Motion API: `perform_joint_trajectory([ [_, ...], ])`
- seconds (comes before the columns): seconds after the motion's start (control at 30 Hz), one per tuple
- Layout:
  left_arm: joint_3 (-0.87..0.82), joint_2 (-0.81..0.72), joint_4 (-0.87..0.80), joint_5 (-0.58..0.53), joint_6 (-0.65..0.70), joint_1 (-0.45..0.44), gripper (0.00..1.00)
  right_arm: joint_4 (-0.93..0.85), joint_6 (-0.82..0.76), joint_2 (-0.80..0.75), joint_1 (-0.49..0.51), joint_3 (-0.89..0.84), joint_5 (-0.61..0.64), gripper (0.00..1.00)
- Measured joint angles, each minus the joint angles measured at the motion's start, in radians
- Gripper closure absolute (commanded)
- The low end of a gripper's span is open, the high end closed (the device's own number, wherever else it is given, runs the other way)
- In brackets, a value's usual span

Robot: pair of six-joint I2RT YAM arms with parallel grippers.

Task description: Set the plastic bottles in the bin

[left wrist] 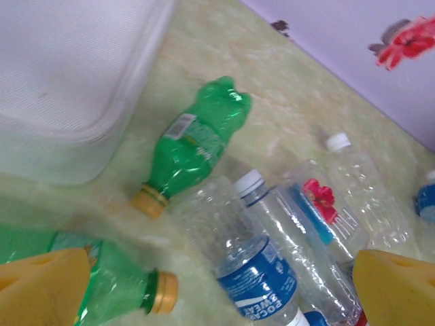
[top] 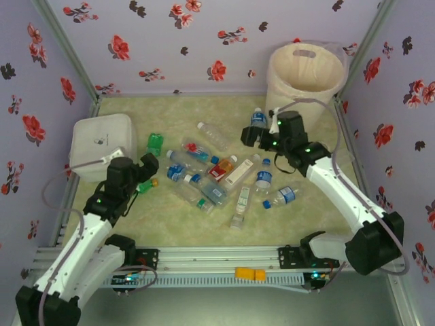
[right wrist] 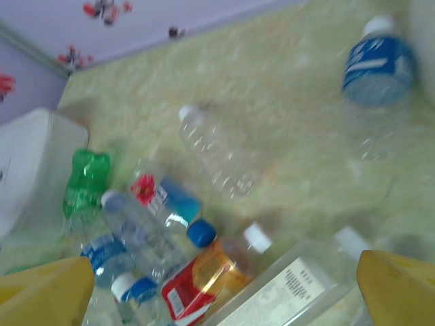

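end effector left (left wrist: 223, 266): released | end effector right (right wrist: 224, 266): released | plastic bottles (top: 219, 168) strewn on table (top: 170, 227)

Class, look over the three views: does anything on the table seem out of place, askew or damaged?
Yes. The plastic bottles lie scattered, mostly on their sides, across the table, with none visible inside the bin. Two green bottles lie beside the pile, near the white box.
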Motion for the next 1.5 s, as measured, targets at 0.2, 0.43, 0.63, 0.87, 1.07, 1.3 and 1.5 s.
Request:
perform_joint_trajectory([
  [0.2,-0.1,-0.108,-0.137,-0.054,-0.278,0.0,0.0,0.037,-0.013,0.054,0.104,-0.027,0.002,0.0],
  [0.43,-0.126,-0.098,-0.265,-0.121,-0.56,0.0,0.0,0.095,-0.025,0.097,0.181,-0.095,0.003,0.0],
  [0.63,-0.119,0.014,-0.312,-0.161,-0.755,0.007,0.0,0.134,-0.027,0.145,0.226,-0.113,0.009,0.0],
  [0.87,-0.11,0.151,-0.309,-0.177,-0.927,0.057,0.0,0.135,-0.043,0.156,0.24,-0.113,0.017,0.0],
  [1.07,-0.081,0.269,-0.25,-0.176,-0.945,0.135,0.0,0.137,-0.046,0.154,0.248,-0.119,0.029,0.0],
  [1.3,-0.053,0.433,-0.142,-0.151,-0.933,0.172,0.01,0.137,-0.046,0.154,0.249,-0.125,0.035,0.0],
  [1.5,-0.033,0.546,-0.1,-0.131,-0.921,0.175,0.17,0.137,-0.046,0.159,0.25,-0.125,0.036,0.0],
])
